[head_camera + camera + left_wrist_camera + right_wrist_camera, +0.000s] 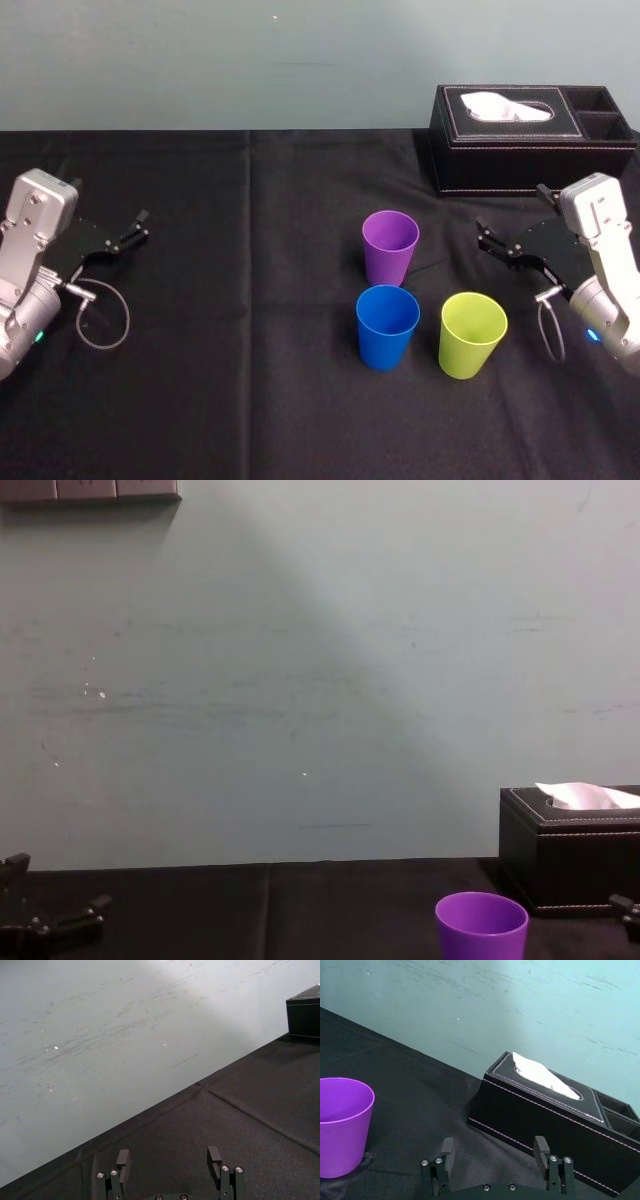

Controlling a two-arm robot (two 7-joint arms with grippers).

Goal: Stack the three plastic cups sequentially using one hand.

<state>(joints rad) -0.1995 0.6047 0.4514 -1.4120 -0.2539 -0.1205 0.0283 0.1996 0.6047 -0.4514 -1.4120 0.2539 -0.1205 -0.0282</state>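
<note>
The left hand (168, 1156) sits at the left edge of the head view, low over the black-clothed bench (250, 350), fingers spread apart and holding nothing. Right of centre stand the three cups, all upright with mouths up and long axes vertical. The purple cup (390, 245) is uppermost, with the blue cup (387, 325) just below it. The yellow-green cup (472, 333) stands just beside the blue one, on its right. At the right edge the right hand (493, 1146) hangs, fingers likewise parted and empty. A black tissue box (520, 140) sits at the upper right.
</note>
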